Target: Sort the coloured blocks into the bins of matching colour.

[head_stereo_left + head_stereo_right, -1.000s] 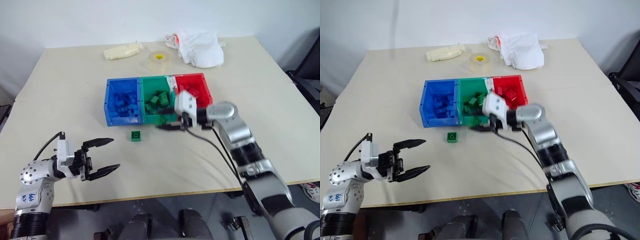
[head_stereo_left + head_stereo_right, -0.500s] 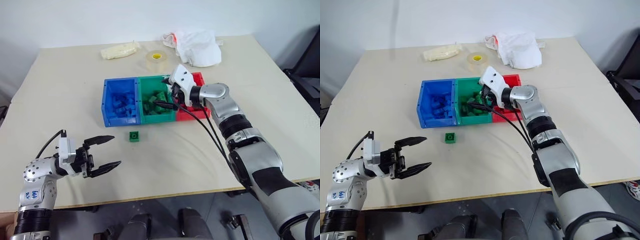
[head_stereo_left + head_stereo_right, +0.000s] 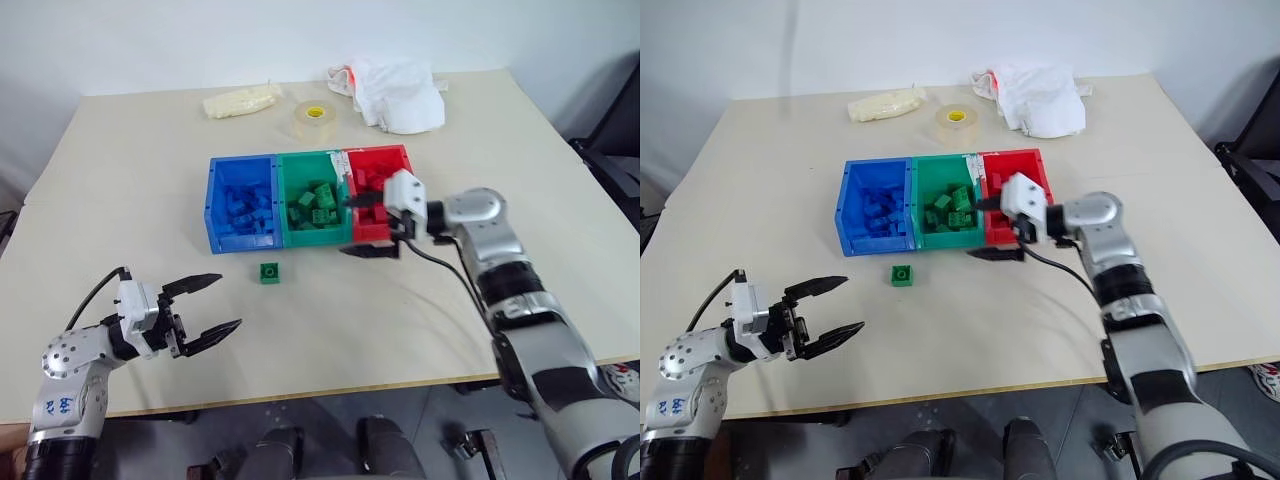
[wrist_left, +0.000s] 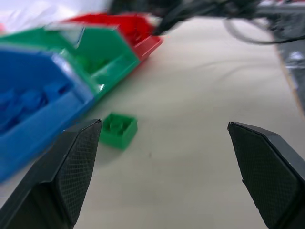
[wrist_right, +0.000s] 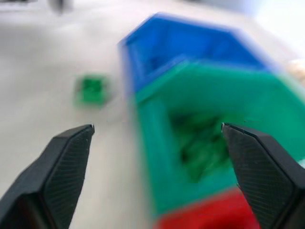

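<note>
Three joined bins were seen mid-table, blue, green, red, well clear of every table edge. One green block lay just before the blue/green junction, on bare surface. Right gripper was held at the red bin's front edge, jaws spread, empty. Left gripper was noted near the front table edge, jaws released, empty.

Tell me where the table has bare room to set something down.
Bare: the table left of the blue bin, and the near right corner. Crowded: the far edge with tape roll and white cloth, and before the bins, with a green block.
</note>
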